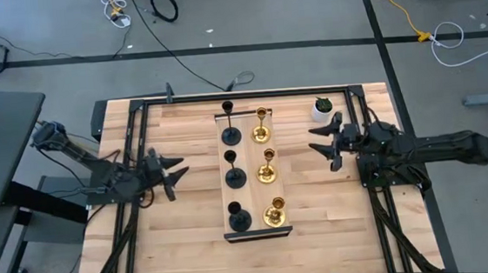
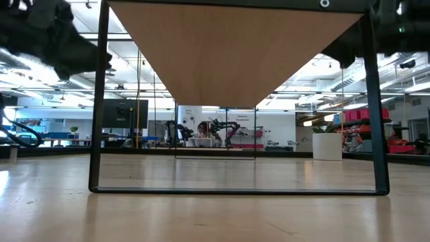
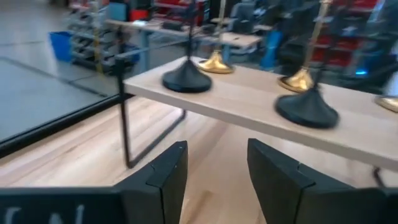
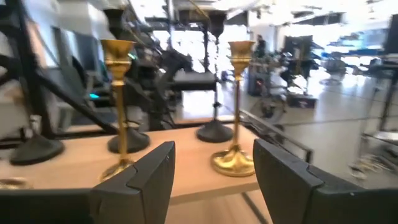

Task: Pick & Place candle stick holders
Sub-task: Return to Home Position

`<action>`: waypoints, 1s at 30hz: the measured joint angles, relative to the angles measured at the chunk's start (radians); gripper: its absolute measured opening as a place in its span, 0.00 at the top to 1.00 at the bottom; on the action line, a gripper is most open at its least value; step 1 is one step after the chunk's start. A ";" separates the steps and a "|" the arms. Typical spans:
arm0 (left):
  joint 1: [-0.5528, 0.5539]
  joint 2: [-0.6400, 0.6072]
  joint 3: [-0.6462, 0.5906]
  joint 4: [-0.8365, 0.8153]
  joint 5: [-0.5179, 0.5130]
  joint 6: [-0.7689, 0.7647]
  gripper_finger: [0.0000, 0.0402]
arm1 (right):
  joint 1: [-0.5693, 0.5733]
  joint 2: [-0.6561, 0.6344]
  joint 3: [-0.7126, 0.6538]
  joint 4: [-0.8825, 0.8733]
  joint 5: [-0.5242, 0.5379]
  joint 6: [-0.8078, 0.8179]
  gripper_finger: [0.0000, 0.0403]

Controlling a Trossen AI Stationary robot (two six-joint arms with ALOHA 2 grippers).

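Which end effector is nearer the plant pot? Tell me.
Right. The right end effector sits close beside the pot; the left end effector is beyond the shelf.

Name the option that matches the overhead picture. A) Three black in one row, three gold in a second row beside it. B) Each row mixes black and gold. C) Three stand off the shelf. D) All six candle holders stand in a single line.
A: on the shelf the black holders form the row nearer the left arm, the gold holders the row nearer the right arm.
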 joint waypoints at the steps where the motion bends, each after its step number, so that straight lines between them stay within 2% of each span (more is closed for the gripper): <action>1: 0.000 -0.016 -0.032 0.050 0.015 0.029 0.59 | -0.007 0.000 -0.030 0.044 -0.022 0.010 0.47; 6: 0.000 -0.061 -0.154 0.223 0.074 0.151 0.62 | -0.026 0.000 -0.147 0.209 -0.039 0.050 0.47; 10: 0.004 -0.063 -0.154 0.165 0.090 0.150 0.64 | -0.028 0.002 -0.174 0.200 -0.025 0.059 0.47; 16: 0.006 -0.062 -0.154 0.090 0.025 0.138 0.67 | -0.027 0.004 -0.173 0.137 -0.021 0.076 0.47; 23: 0.006 -0.062 -0.155 0.093 0.058 0.128 0.67 | -0.027 0.004 -0.173 0.129 -0.020 -0.003 0.47; 30: 0.006 -0.062 -0.155 0.093 0.066 0.128 0.67 | -0.027 0.004 -0.173 0.129 -0.021 0.001 0.47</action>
